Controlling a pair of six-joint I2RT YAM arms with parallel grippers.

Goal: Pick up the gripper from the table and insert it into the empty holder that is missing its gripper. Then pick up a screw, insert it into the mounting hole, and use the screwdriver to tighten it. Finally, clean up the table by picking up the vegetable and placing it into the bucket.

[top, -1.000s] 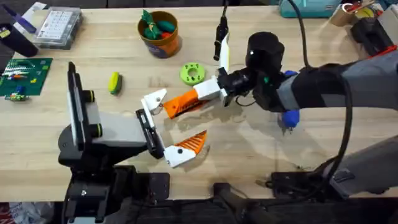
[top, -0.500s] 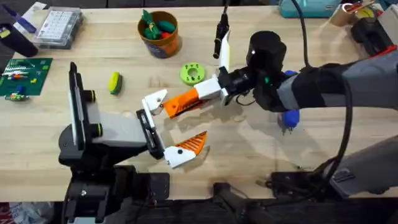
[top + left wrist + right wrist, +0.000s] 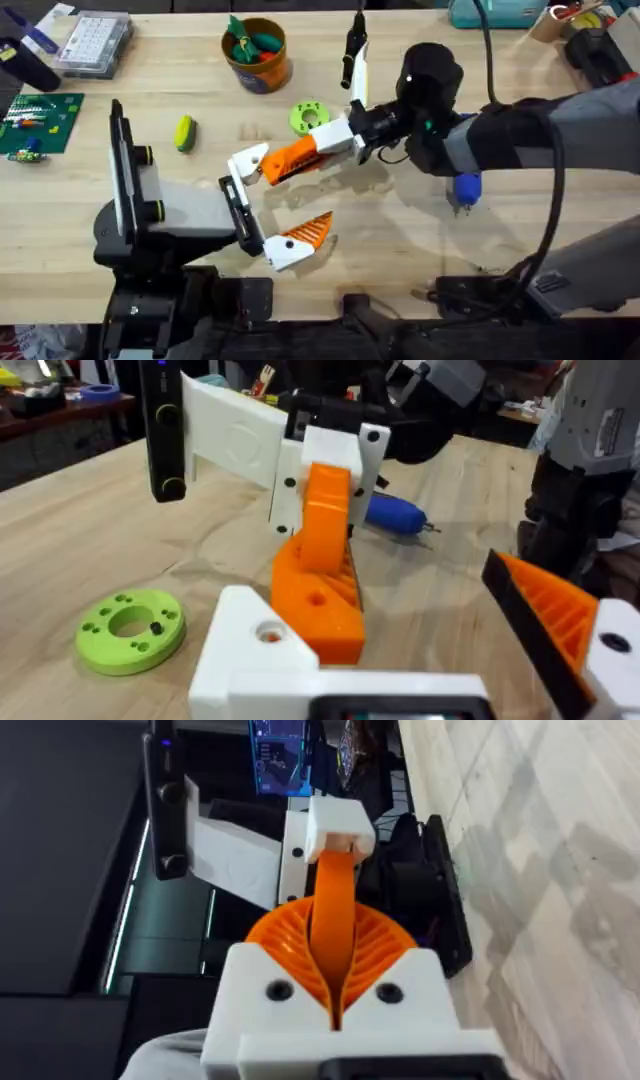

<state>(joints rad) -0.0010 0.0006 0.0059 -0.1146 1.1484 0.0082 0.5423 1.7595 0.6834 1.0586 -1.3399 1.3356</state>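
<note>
Right gripper [image 3: 358, 137] clamped on orange gripper [image 3: 300, 152], orange tip at holder [image 3: 247, 161], above table [image 3: 420, 250]. Part looks light, rigid plastic; smooth base may slip, so hold block flats, not ribbed tip. Left gripper: wide open.

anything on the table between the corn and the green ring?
No, in the overhead view the stretch from the vegetable to the lime-green ring is bare wood; the bucket sits farther back, off that line.
</note>
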